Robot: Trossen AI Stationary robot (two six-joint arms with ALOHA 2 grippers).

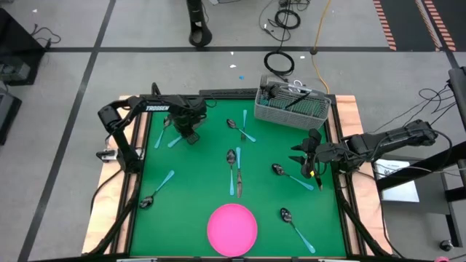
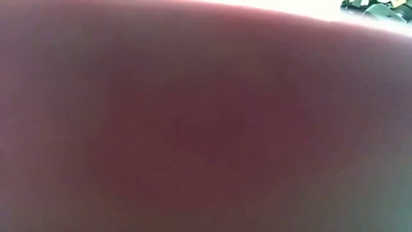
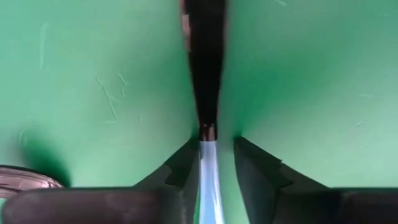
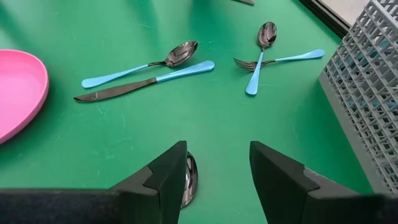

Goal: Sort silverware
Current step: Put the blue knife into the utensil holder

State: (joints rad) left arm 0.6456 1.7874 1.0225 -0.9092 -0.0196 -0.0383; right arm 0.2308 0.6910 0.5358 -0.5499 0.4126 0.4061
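A knife (image 3: 206,93) with a light-blue handle is seen lying on the green mat (image 3: 93,74), its handle running between the fingers (image 3: 180,171) of the left gripper (image 3: 216,163), which stand slightly apart on either side; whether they pinch it cannot be told. "TROSSEN" is read on the left arm (image 1: 156,108) from above only. More silverware (image 1: 234,169) is scattered over the mat, some in the basket (image 1: 291,109). The right gripper (image 4: 217,165) is held open well above a spoon (image 4: 190,180) beside its finger. The low view is filled by the pink plate (image 2: 193,116).
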